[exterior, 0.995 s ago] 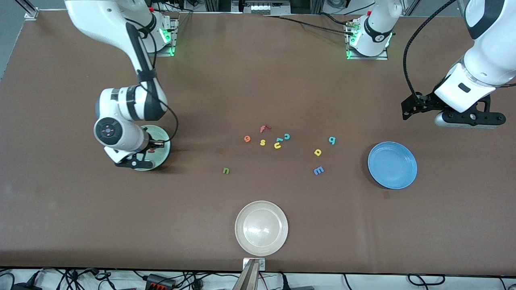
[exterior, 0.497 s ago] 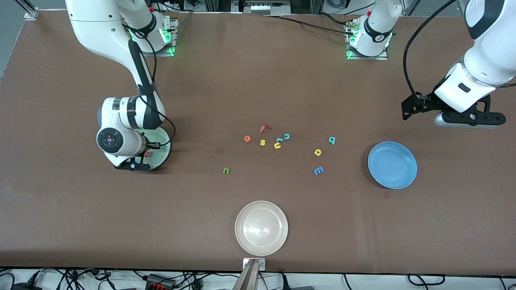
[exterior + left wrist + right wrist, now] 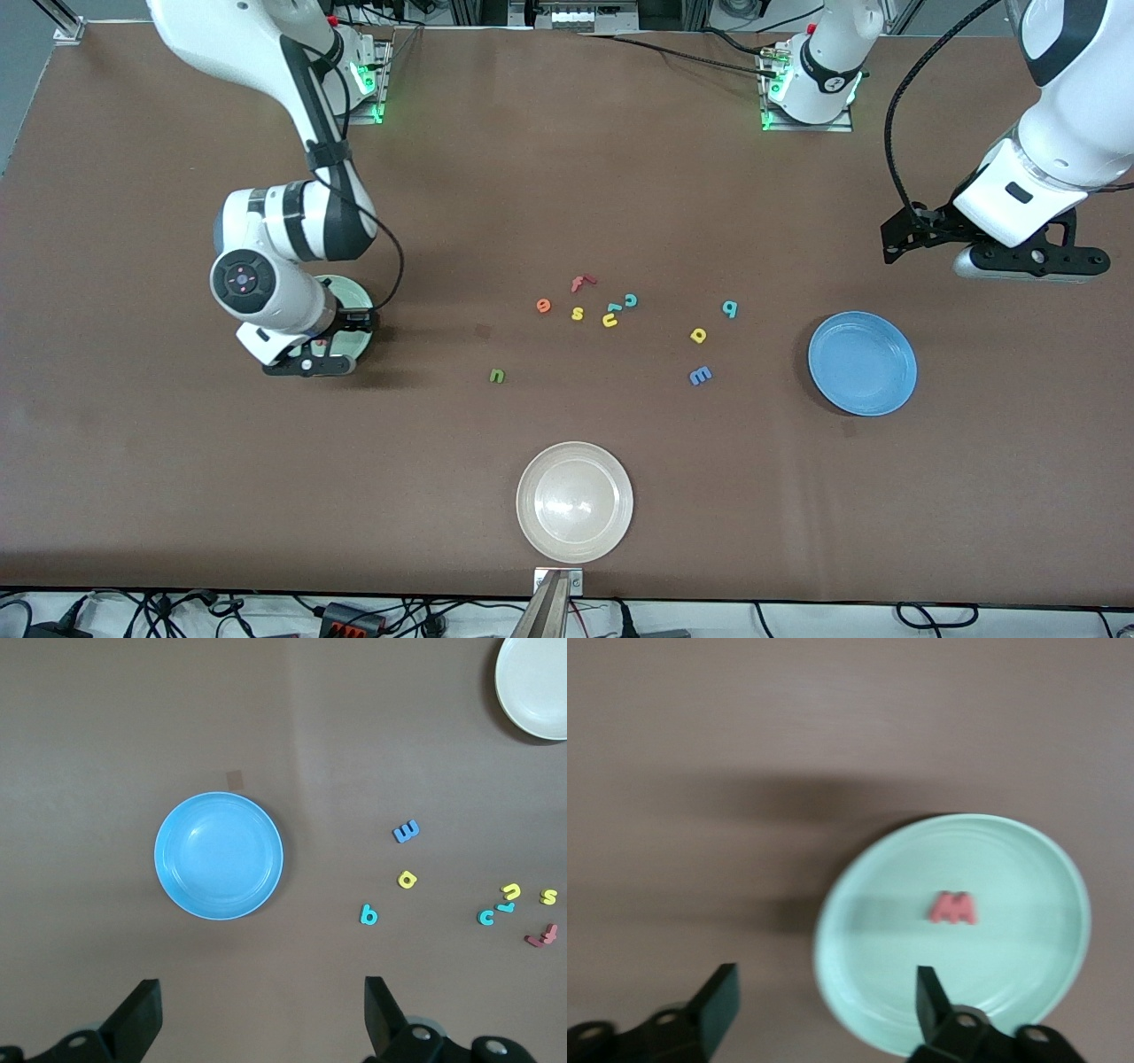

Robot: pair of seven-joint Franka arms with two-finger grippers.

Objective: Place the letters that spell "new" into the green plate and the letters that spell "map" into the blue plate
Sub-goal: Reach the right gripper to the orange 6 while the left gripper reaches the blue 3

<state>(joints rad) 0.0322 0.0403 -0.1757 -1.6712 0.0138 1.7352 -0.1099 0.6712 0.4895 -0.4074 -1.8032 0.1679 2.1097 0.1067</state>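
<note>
The red-pink "w" lies flat in the green plate, which my right arm mostly covers in the front view. My right gripper hangs open and empty over the plate's edge. The olive "n" and orange "e" lie mid-table. The blue "m", yellow "a" and teal "p" lie beside the empty blue plate. My left gripper waits open above the table by the blue plate.
A red "f", yellow "s", yellow "u" and teal "c" cluster beside the "e". A cream-white plate sits near the table's front edge.
My right gripper has opened and let go of the "w", which now lies in the green plate. The wrist shifted slightly over the plate. The left arm has not moved.
</note>
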